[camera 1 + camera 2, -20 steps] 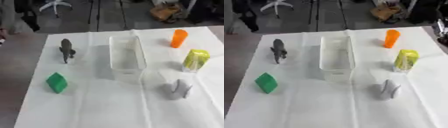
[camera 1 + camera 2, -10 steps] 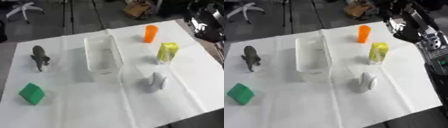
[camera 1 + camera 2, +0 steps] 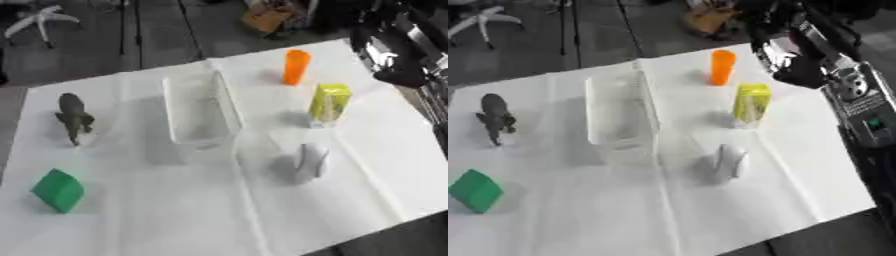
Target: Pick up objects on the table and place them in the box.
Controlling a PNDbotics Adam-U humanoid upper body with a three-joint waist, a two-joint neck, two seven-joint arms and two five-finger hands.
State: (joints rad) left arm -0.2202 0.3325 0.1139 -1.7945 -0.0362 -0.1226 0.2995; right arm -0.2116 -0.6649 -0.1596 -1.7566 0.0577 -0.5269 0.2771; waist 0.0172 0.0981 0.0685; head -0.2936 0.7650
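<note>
Hovering far right, right hand (image 3: 798,55) sits nearest orange cup (image 3: 722,67) & yellow carton (image 3: 751,105), both standing upright; can't tell its fingers' state.

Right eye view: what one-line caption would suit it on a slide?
Robot's right hand hovers above an orange cup and yellow carton; clear box empty.

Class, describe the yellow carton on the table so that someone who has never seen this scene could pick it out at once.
Start at the clear plastic box in the middle of the white table. To its right three things stand in a row: the yellow-green carton is the middle one, between an orange cup farther away and a white baseball nearer. It alone is boxy and yellow.
</note>
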